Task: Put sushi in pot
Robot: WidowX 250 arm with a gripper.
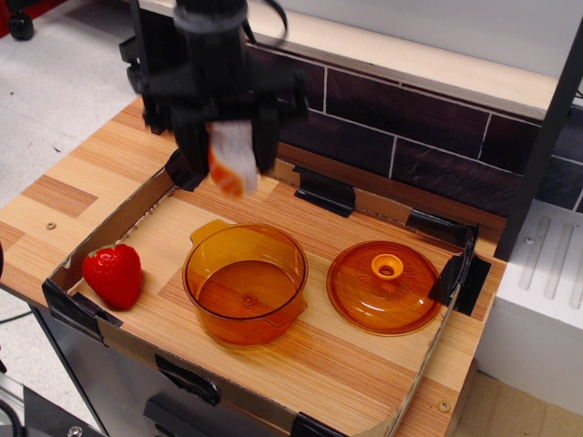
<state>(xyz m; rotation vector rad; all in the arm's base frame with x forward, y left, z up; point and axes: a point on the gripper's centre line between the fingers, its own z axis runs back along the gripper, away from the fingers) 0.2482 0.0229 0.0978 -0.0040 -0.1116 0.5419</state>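
Note:
My gripper [230, 164] is shut on the sushi [230, 160], a white and orange piece that hangs between the black fingers. It is held in the air above the back left of the tray, a little behind and above the pot [245, 282]. The pot is a round translucent amber vessel with small side handles, standing open and empty in the middle of the tray.
A red toy strawberry [114, 273] lies at the tray's front left. The flat amber lid [384, 285] with a knob lies to the right of the pot. A cardboard rim [118, 221] with black clips edges the tray. A dark tiled wall [410, 137] stands behind.

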